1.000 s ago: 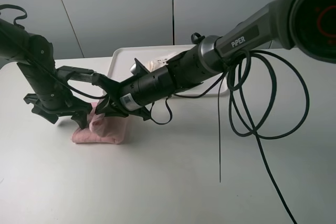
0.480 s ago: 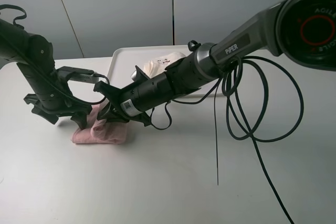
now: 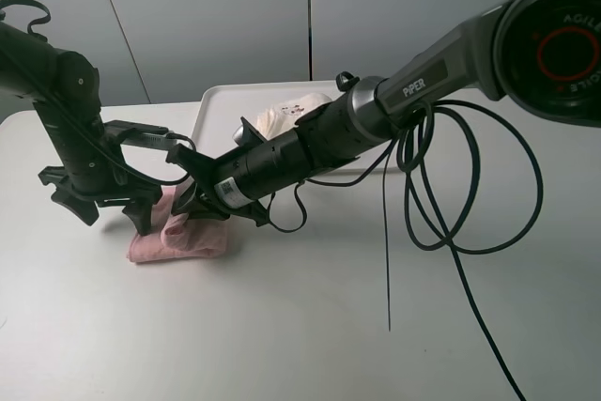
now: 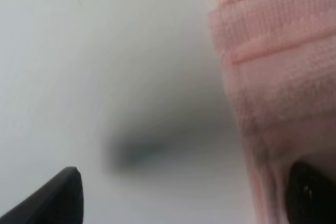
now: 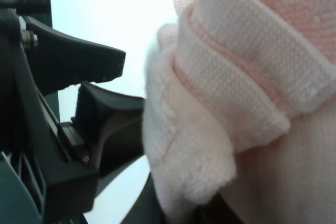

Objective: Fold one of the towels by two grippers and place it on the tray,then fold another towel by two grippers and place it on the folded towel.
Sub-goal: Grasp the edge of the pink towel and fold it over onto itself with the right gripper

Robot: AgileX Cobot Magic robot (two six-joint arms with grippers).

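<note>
The pale pink towel lies folded on the table at the left, its folded edges filling the right wrist view. My right gripper reaches across the middle and is shut on the pink towel's upper edge, which bunches up there. My left gripper stands open at the towel's left end; one finger touches the towel's edge, the other is over bare table. The cream-white towel lies folded on the white tray, partly hidden behind the right arm.
Black cables loop from the right arm over the table's right half. The right arm's long body crosses in front of the tray. A grey panel wall stands behind the table.
The right arm kept its place on the pink towel. The left arm shifted slightly left and up. Both grippers kept their states.
</note>
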